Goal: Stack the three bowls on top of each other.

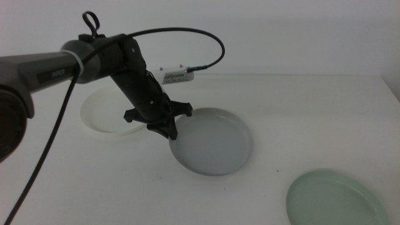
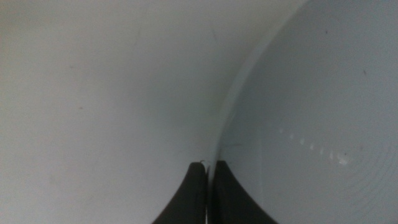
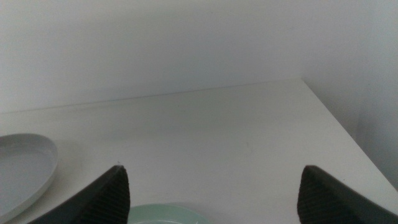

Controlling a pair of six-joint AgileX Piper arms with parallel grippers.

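1. My left gripper [image 1: 170, 128] is pinched shut on the near-left rim of the grey-blue bowl [image 1: 215, 142].
2. I let it go, then move over to the white bowl [image 1: 103, 112] just beside it.
3. The right gripper [image 3: 211, 190] waits, jaws spread, above the mint bowl [image 1: 334, 200] (front right).
4. The white table [image 1: 300, 106] meets a bare wall.

- Grey-blue bowl [image 1: 215, 142]: shallow and round, seen mid-table, its left rim pinched between the left gripper's [image 1: 167, 130] closed jaws.
- White bowl [image 1: 103, 115]: set flat behind the arm, just left of it.
- Mint bowl [image 1: 334, 199]: laid flat at front right, well apart.
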